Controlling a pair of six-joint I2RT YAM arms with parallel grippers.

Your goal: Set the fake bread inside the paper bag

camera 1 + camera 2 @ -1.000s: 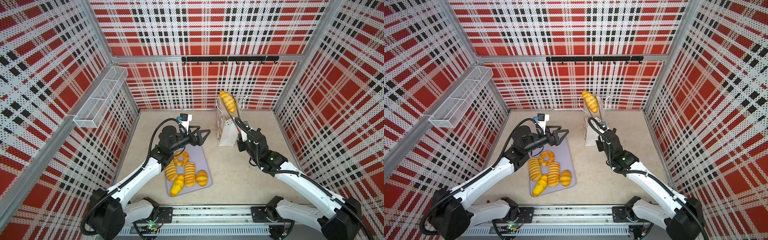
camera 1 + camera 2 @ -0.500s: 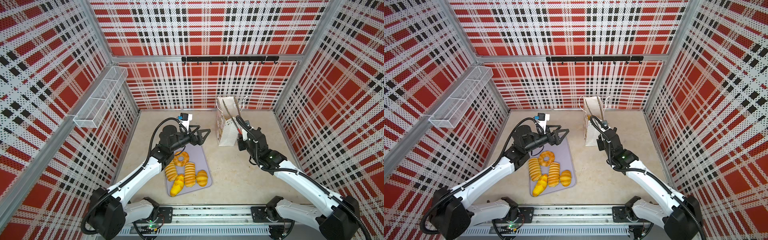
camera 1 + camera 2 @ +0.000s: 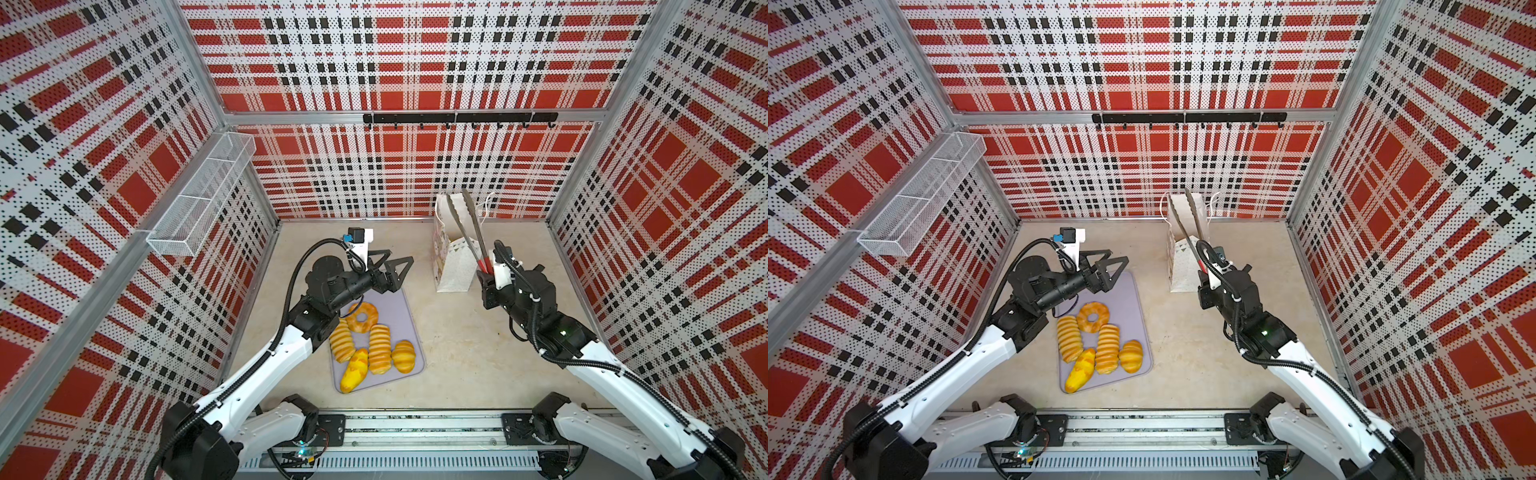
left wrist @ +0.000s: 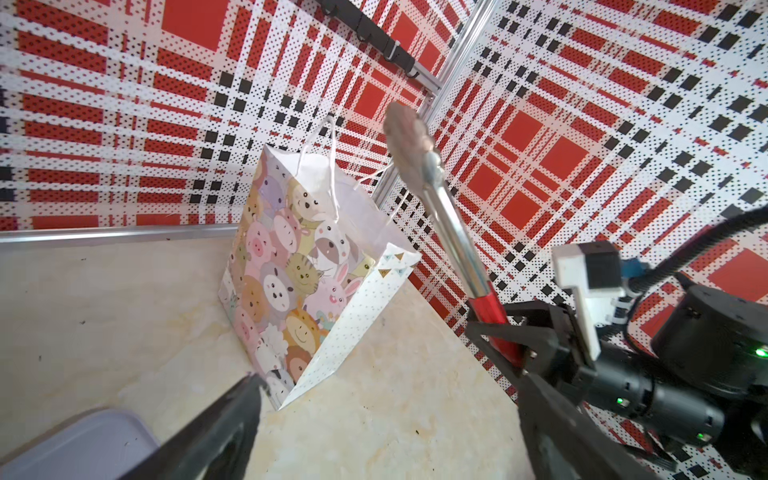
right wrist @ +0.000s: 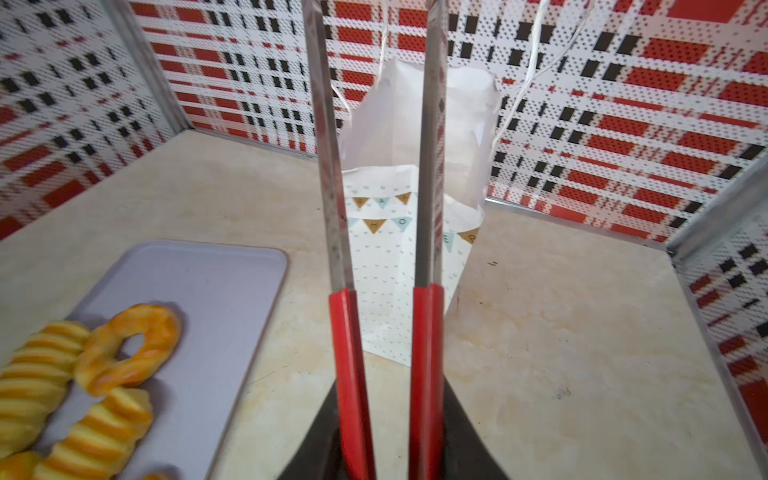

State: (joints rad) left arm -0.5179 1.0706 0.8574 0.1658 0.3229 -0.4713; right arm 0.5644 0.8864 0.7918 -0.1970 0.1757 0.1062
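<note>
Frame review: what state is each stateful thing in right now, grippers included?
paper bag: upright, mouth open.
tongs: held by the red handles, arms apart, nothing between them.
tray: flat on the table.
fake bread: five visible pieces lying on the tray.
left gripper: jaws open, empty.
right gripper: jaws shut on the tongs.

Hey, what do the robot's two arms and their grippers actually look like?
The left arm and right arm have white lower links and black joints nearer the wrist, with a black ribbed cable along each. The left gripper and right gripper have black triangular fingers. A white camera block with a blue plug sits on the left wrist.
</note>
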